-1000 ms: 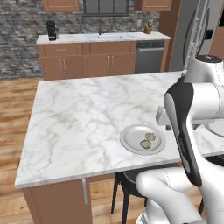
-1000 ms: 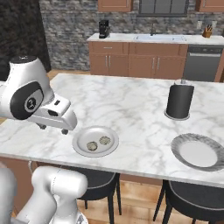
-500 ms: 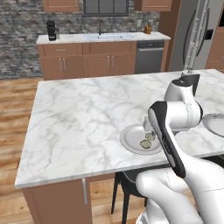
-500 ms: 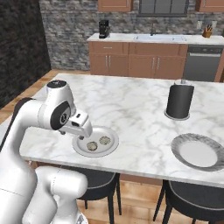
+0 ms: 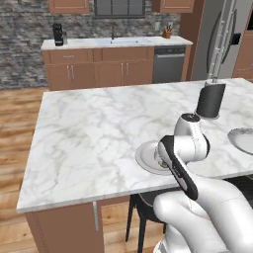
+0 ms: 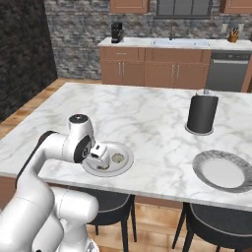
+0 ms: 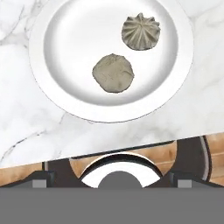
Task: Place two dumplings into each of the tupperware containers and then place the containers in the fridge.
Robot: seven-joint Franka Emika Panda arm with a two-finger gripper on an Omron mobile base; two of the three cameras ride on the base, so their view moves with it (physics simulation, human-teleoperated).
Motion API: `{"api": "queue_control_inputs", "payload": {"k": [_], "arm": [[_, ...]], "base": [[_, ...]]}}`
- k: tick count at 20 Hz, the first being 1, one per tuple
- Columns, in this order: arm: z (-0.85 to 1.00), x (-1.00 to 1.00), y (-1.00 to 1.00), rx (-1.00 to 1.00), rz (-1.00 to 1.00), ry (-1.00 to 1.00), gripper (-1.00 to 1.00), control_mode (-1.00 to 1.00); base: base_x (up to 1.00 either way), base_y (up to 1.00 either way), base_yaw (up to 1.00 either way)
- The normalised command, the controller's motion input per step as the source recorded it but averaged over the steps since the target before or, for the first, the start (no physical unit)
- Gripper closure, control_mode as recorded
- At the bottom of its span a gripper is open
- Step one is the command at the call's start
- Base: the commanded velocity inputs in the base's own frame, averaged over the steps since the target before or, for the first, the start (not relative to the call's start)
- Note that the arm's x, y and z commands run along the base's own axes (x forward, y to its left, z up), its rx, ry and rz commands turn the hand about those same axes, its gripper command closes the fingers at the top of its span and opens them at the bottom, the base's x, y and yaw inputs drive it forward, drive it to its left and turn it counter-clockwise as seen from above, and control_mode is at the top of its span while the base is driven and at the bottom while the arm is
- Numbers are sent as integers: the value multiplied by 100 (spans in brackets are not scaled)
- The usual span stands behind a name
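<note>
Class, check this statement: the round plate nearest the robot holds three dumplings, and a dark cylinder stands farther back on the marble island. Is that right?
Not quite. The plate holds two dumplings, not three: a pleated one and a smoother one, as the hand view shows. The rest stands: the dark cylinder stands farther back on the marble island.

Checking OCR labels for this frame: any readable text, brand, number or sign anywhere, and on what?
None readable.
Fridge: its black dispenser panel is too small to show any marks.
Coffee machine on the back counter: no legible brand.
Dishwasher: plain front.
Black canister, plate and dumplings: no print.
</note>
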Motion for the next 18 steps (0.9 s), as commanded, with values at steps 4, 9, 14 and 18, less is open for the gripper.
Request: {"api": "queue_control_inputs", "payload": {"k": [4, 9, 14, 18], "arm": [[-42, 30, -8, 8, 0, 10, -100, -100], [-5, 47, -2, 3, 0, 2, -100, -100], [0, 46, 0, 0, 0, 0, -100, -100], [-9, 24, -3, 0, 0, 0, -100, -100]], "base": [[0, 0, 0], [0, 0, 0], [0, 0, 0], [0, 0, 0]]}}
